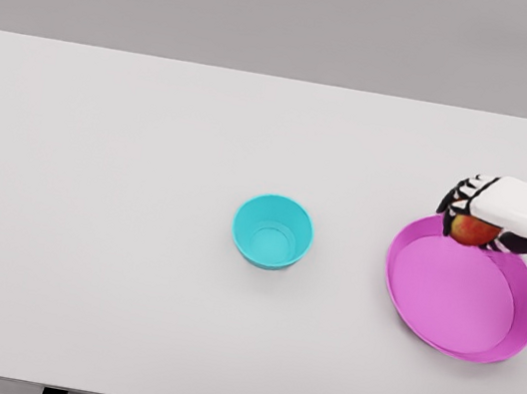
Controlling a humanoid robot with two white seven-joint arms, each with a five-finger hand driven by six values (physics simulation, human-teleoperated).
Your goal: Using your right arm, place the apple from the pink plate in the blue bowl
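Note:
A red-and-yellow apple [470, 230] sits in the grasp of my right hand [470, 213], whose white and black fingers curl over it. The hand hovers above the far rim of the pink plate [461, 296], which lies at the right of the table. Its arm enters from the right edge. The blue bowl [272, 231] stands upright near the table's middle, well to the left of the hand, with nothing inside it. My left arm does not show.
A white table [116, 233] fills the view, with its front edge near the bottom of the picture and its back edge against a grey wall.

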